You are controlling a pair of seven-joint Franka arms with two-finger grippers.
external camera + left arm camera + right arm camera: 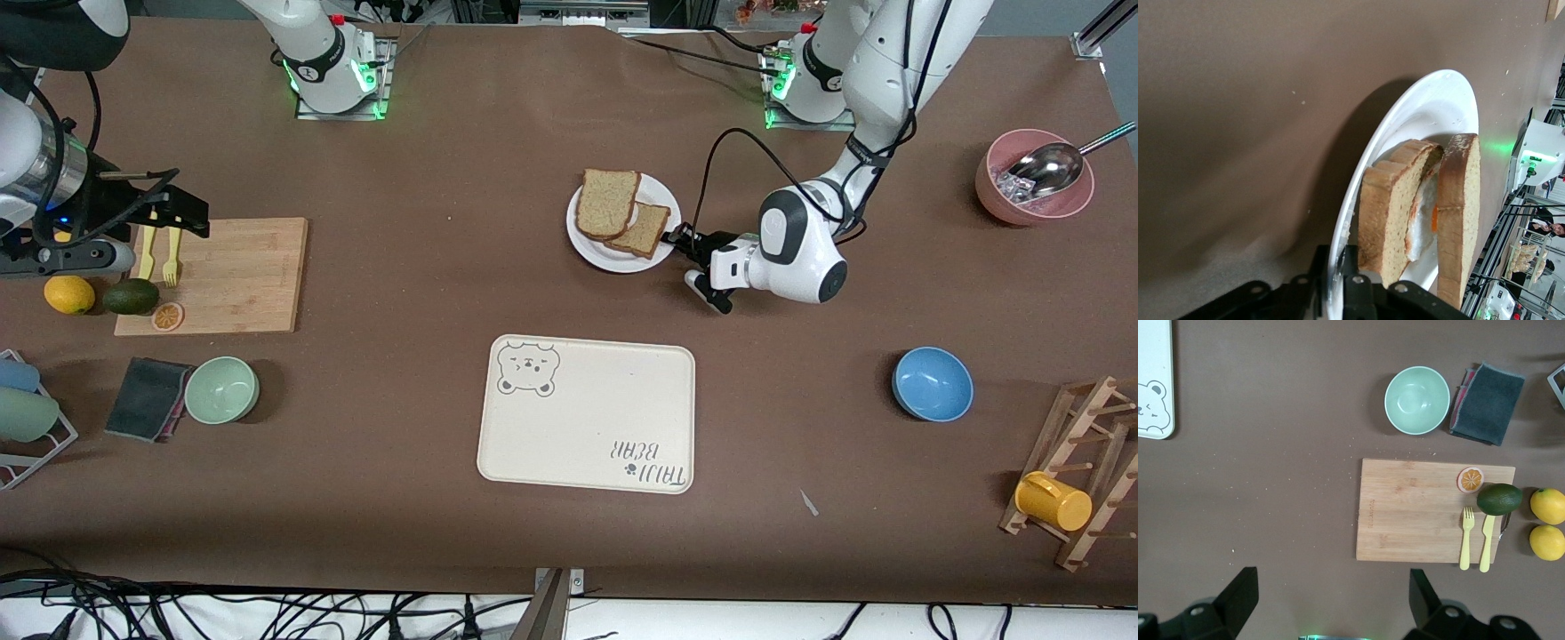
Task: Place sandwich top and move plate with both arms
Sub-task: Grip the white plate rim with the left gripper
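On tray (587,418), lettering "TAIJI BEAR"

Even overhead light was bright; the plate (1421,117) cast a soft shadow, its nearest rim blurred.

The plate (613,256) sits toward the robots' bases from the tray (587,413), its rim on the left arm's side clamped between the left gripper's (686,240) fingertips (1346,270), one finger above the rim and one under it. Just past those fingertips the sandwich top (607,204) leans on the egg-bearing slice (644,231), apparently only half covering it.

The right gripper (182,213), fingers (1238,597) spread wide, hangs over the cutting board's (236,276) edge. On the board lie a fork (1466,539), knife (1487,543), citrus slice (1470,479) and avocado (1499,499); two lemons (1547,523) lie beside it.
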